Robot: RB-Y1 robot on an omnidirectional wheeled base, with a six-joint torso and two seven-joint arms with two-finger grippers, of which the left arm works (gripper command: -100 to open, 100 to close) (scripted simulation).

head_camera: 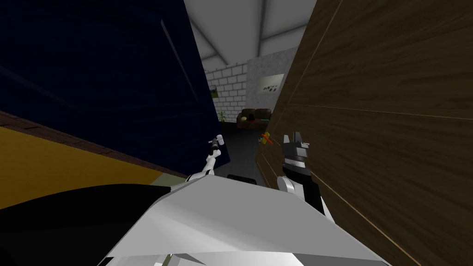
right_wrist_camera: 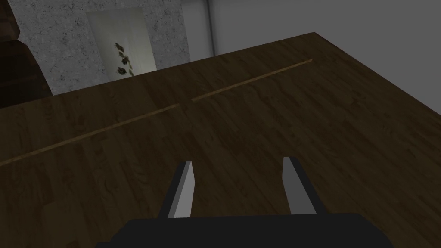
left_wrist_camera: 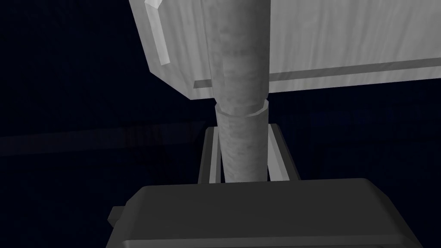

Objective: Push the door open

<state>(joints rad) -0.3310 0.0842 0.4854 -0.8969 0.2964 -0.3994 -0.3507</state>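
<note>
A dark navy door (head_camera: 115,83) stands on my left, swung partly away, with a gap beside its edge. At that edge my left gripper (head_camera: 217,139) holds the door's grey cylindrical handle (left_wrist_camera: 241,77). In the left wrist view the handle runs up from between the two fingers (left_wrist_camera: 211,155) to a light grey plate (left_wrist_camera: 344,38) on the door, and my left gripper (left_wrist_camera: 242,129) is shut on it. My right gripper (head_camera: 294,137) is raised beside a dark brown wooden panel (head_camera: 379,115). It stands open (right_wrist_camera: 239,162) with nothing between its fingers.
The wooden panel (right_wrist_camera: 258,112) closes off my right side, close to the right arm. Through the gap lie a dark floor, a brown sofa (head_camera: 254,117), a small plant (head_camera: 222,116) and a white brick wall (head_camera: 228,87). A small red and yellow object (head_camera: 265,137) sits at the panel's edge.
</note>
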